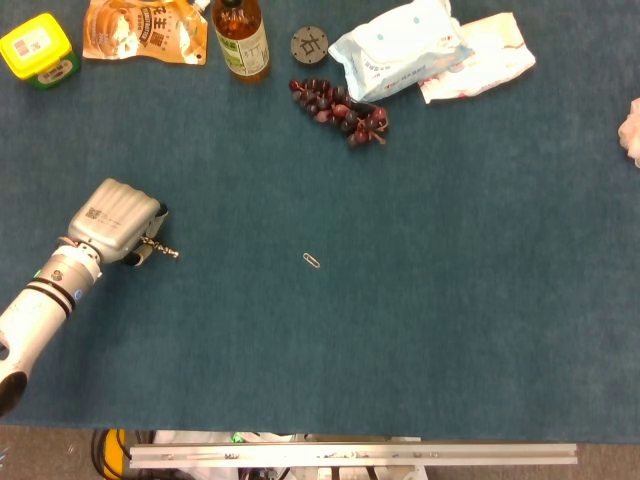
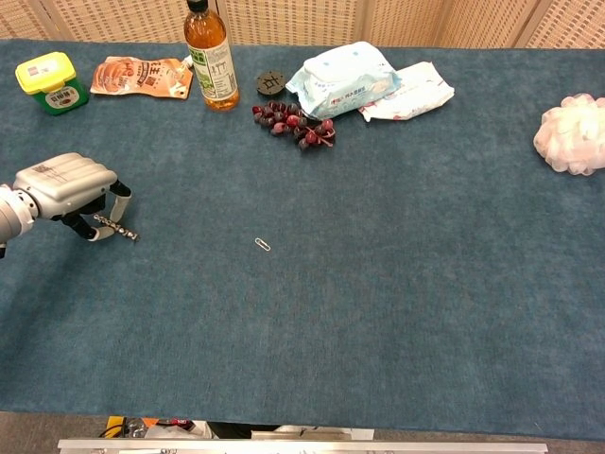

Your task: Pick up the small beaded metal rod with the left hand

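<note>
My left hand (image 1: 115, 220) sits at the left side, knuckles up, palm turned down toward the surface. Its fingers (image 2: 118, 201) are curled under and pinch the rod (image 2: 117, 227), which sticks out to the right past the fingertips. In the head view my left forearm (image 1: 40, 305) runs from the lower left corner up to the wrist. In the chest view I see only the hand (image 2: 64, 184) and wrist at the left edge. My right arm and hand show in neither view.
</note>
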